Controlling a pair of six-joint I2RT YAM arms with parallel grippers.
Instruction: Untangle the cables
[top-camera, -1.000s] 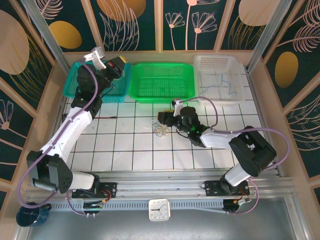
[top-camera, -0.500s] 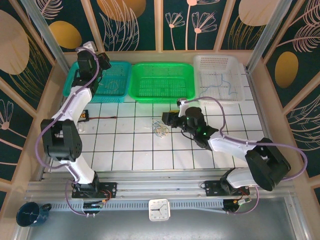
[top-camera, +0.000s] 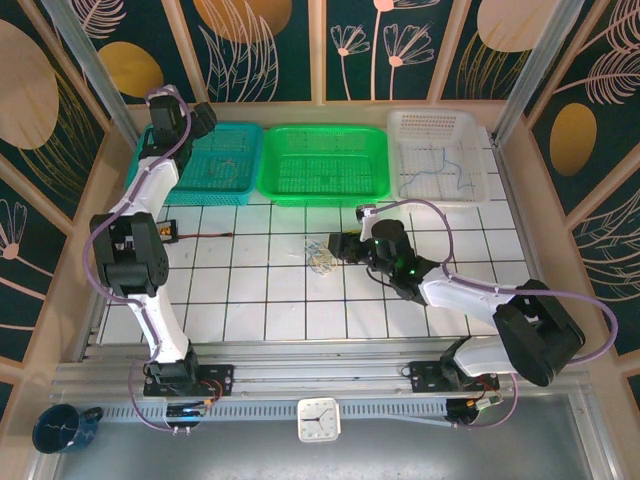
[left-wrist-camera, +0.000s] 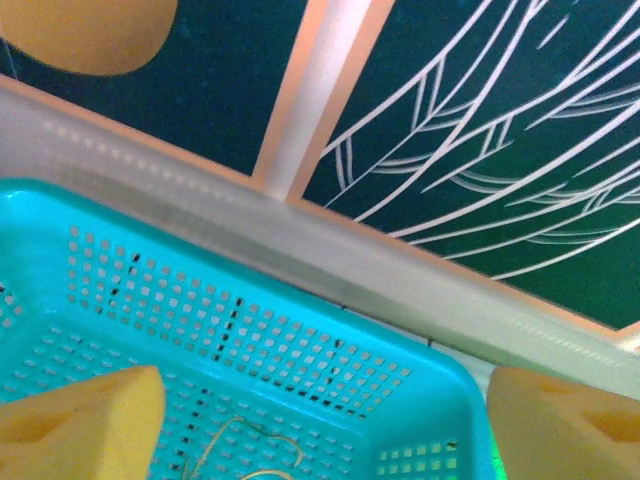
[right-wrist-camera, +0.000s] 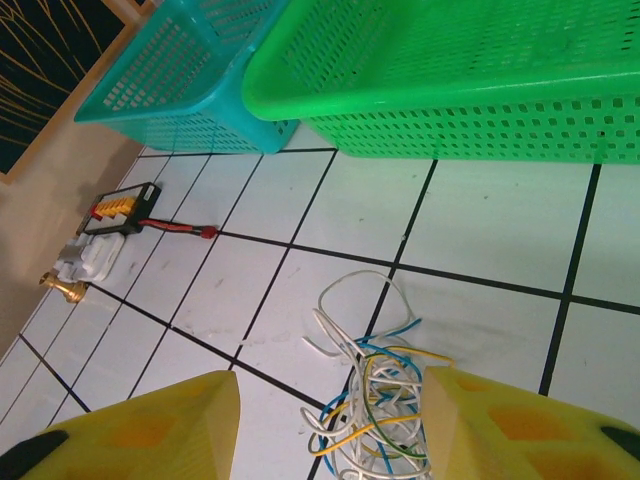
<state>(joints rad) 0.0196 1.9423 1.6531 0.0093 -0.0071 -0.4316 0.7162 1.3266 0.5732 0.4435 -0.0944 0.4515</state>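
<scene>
Near the front rail, a small clock (top-camera: 318, 418) lies face up, and a dark mug (top-camera: 60, 428) sits off the left corner. Midway across the white tiled table (top-camera: 250, 300), the right gripper (top-camera: 340, 245) is low over the tiles with its yellow pads (right-wrist-camera: 140, 430) standing apart. The tangled clump of cables (top-camera: 320, 258) (blue, yellow and white strands looped through one another) lies on the tiles just ahead of it. In the right wrist view the clump sits in the gap between the pads and is not squeezed by them. Whether one pad brushes a strand I cannot tell.

To the left, by the table's edge, a small connector with a red lead (top-camera: 172, 232) lies well apart from the clump.

Along the far side three baskets stand in a row: the teal basket (top-camera: 215, 160), the green basket (top-camera: 322, 160) and the white basket (top-camera: 440, 125). The white one holds a few loose strands (top-camera: 455, 168), one of them blue. The left gripper (top-camera: 203, 118) hangs over the far side of the teal basket, its pads wide apart with nothing between them. Below it a single yellowish strand (left-wrist-camera: 250, 455) lies on the basket floor.
</scene>
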